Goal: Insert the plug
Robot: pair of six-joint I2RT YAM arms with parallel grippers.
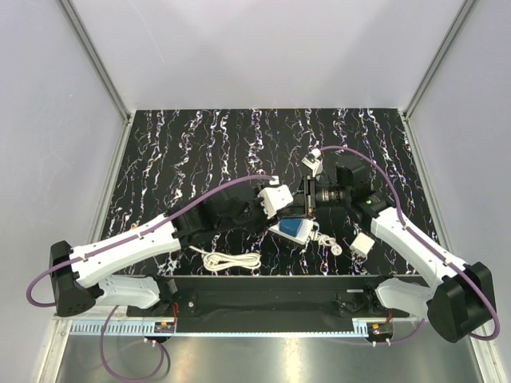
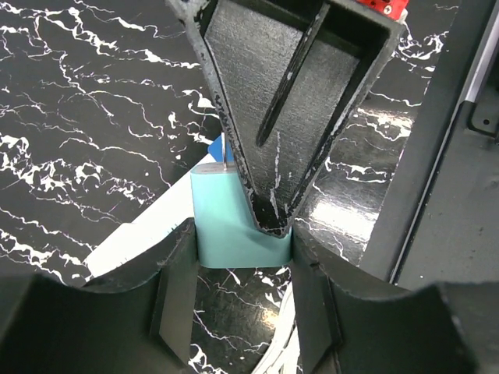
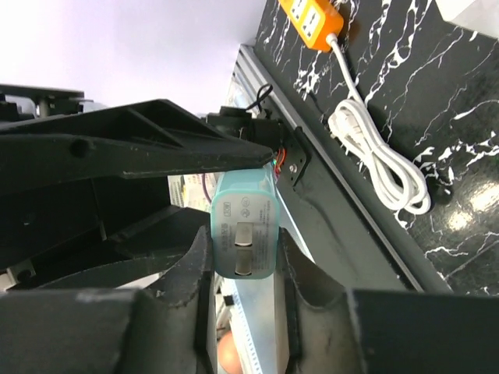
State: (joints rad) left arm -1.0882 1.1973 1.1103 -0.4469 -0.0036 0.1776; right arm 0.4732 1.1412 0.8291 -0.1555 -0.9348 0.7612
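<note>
A pale teal cube [image 2: 234,230] with two metal prongs [image 3: 243,249] is held in the air between both grippers. My left gripper [image 2: 242,243] has its fingertips against two sides of the cube. My right gripper [image 3: 243,241] is shut on its other sides, and one of its fingers [image 2: 281,93] lies over the cube. In the top view the two grippers meet at the table's middle [image 1: 302,206]. The royal-blue plug [image 1: 294,230] sits below them on the white power strip [image 1: 279,230]. Only its corner [image 2: 217,146] shows in the left wrist view.
An orange socket block [image 3: 316,19] with a coiled white cord [image 3: 382,160] lies near the front rail. The coil also shows in the top view [image 1: 231,259]. A small white cube [image 1: 362,245] and a white cord end [image 1: 335,248] lie right of the strip.
</note>
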